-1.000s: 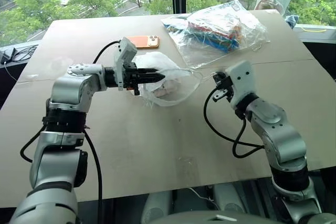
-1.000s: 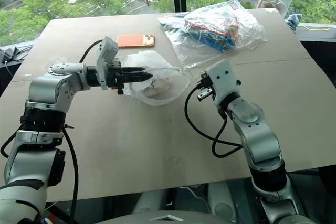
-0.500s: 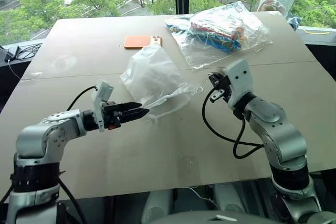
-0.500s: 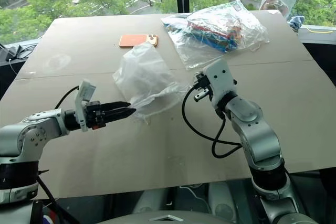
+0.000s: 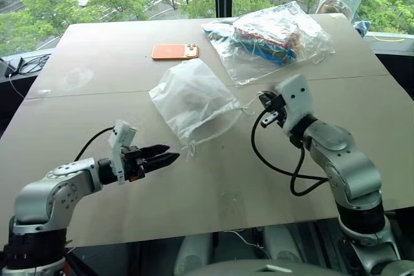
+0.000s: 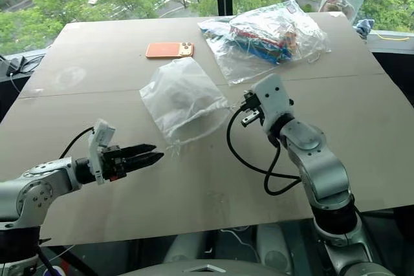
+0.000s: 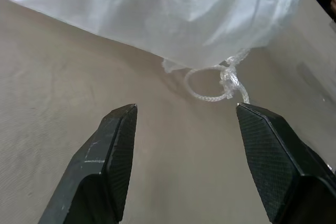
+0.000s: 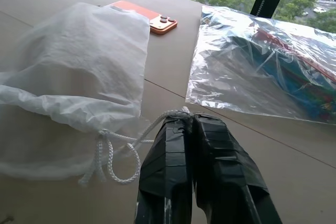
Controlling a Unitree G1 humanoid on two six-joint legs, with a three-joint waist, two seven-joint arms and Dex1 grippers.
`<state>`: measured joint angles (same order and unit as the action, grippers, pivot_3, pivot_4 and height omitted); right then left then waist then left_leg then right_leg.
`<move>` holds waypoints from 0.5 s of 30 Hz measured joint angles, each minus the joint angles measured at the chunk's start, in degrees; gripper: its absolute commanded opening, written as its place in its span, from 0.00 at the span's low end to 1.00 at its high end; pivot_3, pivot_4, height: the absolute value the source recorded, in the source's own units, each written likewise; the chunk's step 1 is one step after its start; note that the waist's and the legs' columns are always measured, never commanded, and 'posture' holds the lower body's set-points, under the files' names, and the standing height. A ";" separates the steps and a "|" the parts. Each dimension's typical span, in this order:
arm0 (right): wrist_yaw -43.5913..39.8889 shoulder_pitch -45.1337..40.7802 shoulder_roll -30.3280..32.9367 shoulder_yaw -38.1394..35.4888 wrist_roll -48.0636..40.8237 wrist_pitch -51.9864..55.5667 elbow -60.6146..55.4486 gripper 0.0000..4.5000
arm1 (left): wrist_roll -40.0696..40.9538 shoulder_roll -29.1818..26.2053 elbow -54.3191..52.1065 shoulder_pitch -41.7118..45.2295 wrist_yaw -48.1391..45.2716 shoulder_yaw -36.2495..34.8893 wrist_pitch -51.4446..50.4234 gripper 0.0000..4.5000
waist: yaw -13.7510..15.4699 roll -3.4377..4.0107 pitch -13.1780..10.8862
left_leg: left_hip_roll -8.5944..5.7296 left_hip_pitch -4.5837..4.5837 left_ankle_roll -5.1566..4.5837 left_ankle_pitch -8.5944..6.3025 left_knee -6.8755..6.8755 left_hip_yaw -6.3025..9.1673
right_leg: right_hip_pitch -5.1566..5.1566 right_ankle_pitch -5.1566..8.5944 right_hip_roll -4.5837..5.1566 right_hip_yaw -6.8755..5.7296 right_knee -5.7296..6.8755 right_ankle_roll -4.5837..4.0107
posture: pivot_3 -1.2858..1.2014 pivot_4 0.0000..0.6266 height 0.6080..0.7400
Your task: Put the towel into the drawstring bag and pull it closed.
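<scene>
Your drawstring bag [image 5: 192, 100] lies flat mid-surface [image 5: 97, 75], mouth gathered toward the robot's right, w/ a pale lump inside, likely the towel, can't confirm. Your right gripper [image 8: 190, 121] is pressed together, pinching the bag's cord [image 8: 152, 129] just beside the mouth. Your left gripper [image 5: 169, 156] is spread, holding nothing, low over the surface, near the bag's knotted cord end [image 7: 227, 77], not touching. Orange phone [image 5: 174, 51] sits beyond the bag; clear plastic bag of colourful items [image 5: 272, 37] to its right.

The drawstring bag [image 5: 192, 100] lies mid-table [image 5: 97, 114]. Behind it sits a phone [image 5: 174, 51], with a plastic bag [image 5: 272, 37] of cloths to the phone's right.
</scene>
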<state>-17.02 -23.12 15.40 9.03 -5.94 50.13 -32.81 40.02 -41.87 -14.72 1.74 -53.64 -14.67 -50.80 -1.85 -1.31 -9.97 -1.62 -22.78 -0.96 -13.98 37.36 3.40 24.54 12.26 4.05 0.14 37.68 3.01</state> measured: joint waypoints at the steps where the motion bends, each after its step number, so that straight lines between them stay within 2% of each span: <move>1: 0.03 0.07 0.00 0.00 -0.01 0.02 0.00 0.00 | -0.12 0.73 -0.22 0.25 0.51 0.87 0.27 0.67 | 0.00 0.00 0.00 | 0.00 0.00 0.00 0.00 0.00 0.00 | 0.00 0.00 0.00 0.00 0.00 0.00 | 0.52 0.24 1.00; 6: 0.13 0.12 0.03 0.00 -0.02 0.13 -0.01 0.00 | -2.66 3.61 -0.22 1.12 3.29 5.12 2.77 0.67 | -0.04 0.00 0.00 | 0.00 0.00 0.00 0.00 0.00 0.00 | 0.00 0.00 -0.02 -0.01 0.01 0.00 | 0.52 0.24 1.00; 11: 0.22 0.17 0.05 0.00 0.00 0.37 -0.04 0.00 | -2.68 7.35 0.70 3.18 6.63 6.19 2.94 0.67 | -0.03 -0.01 0.00 | -0.01 0.00 0.00 0.00 0.00 -0.01 | 0.00 0.00 -0.01 0.01 0.00 0.00 | 0.52 0.24 1.00; 14: 0.39 0.20 0.02 0.00 0.00 0.66 -0.17 0.00 | -2.26 9.14 1.88 4.30 7.85 6.22 2.67 0.50 | -0.01 -0.01 0.00 | -0.02 0.00 0.00 0.00 0.00 0.00 | -0.01 0.00 -0.02 0.00 0.01 0.00 | 0.52 0.24 1.00; 15: 0.46 0.23 0.02 0.00 -0.01 0.72 -0.25 0.00 | -2.19 9.25 2.00 4.37 7.92 6.22 2.55 0.41 | -0.05 -0.01 0.00 | -0.01 0.00 0.00 0.00 0.00 0.00 | 0.00 0.00 -0.03 0.00 0.01 0.00 | 0.52 0.24 1.00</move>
<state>-16.57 -22.88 15.42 9.03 -5.95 50.85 -33.06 37.83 -32.62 -12.72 6.11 -45.72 -8.45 -48.25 -1.90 -1.32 -9.96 -1.63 -22.78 -0.96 -13.99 37.36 3.40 24.54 12.26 4.02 0.13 37.69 3.02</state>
